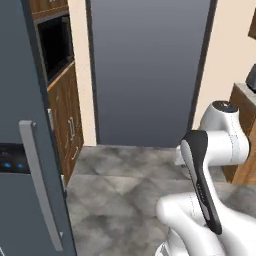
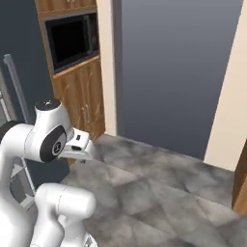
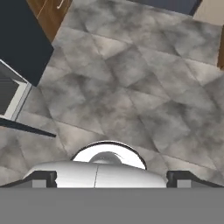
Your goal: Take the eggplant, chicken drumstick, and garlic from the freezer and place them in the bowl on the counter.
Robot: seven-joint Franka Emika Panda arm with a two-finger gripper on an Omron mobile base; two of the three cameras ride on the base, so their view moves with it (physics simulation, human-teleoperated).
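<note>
the white arm's two-finger gripper [image 3: 112,178] hangs spread wide and empty over grey stone floor tiles [image 3: 131,87], with the tall dark slate-blue freezer [image 1: 25,125] at left of the frame, so seemingly all the fetching is left.

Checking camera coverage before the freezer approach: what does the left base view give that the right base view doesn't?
Left base view: the freezer door close at left, with its bar handle and a blue-lit panel, plus what looks like a counter end at right.
Right base view: thin grey frame bars at the left edge.
Both: wooden cabinet with black oven, dark slate panel, grey tiled floor, white arm.
</note>
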